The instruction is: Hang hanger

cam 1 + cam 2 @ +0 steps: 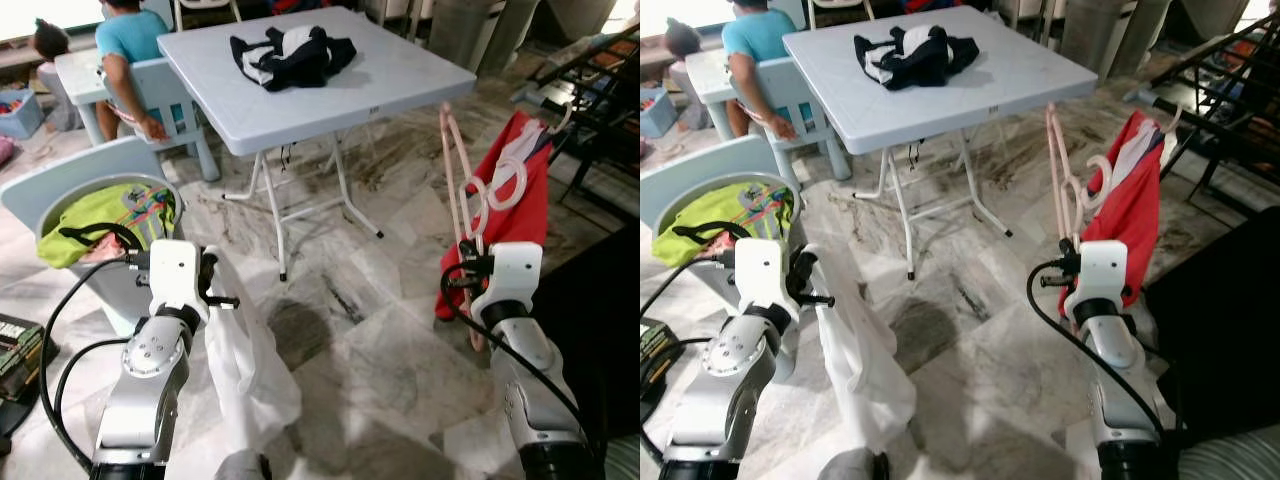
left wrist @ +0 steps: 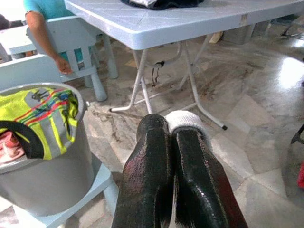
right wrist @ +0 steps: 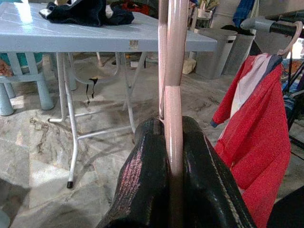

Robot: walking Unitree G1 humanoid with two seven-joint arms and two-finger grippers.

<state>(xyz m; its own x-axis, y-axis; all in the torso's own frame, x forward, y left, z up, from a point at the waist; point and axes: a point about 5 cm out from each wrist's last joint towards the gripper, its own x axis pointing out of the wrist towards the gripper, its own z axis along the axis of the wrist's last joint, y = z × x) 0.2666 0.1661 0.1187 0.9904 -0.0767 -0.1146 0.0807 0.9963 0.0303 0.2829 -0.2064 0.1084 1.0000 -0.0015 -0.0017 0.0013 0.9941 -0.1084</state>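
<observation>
The right gripper (image 3: 173,142) is clamped on the pink hanger (image 1: 455,170), which stands upright just beside the red garment (image 1: 520,210) already hung on the rack (image 1: 1200,105). The left gripper (image 2: 173,142) is pinched on a white cloth (image 1: 245,370) trailing toward the floor. The likely trouble is snagging — the hook could catch the red garment's own hanger, or the tall hanger could swing into the table (image 1: 400,90) edge. There's open floor between table and rack; the bin (image 1: 90,270) crowds the left.
</observation>
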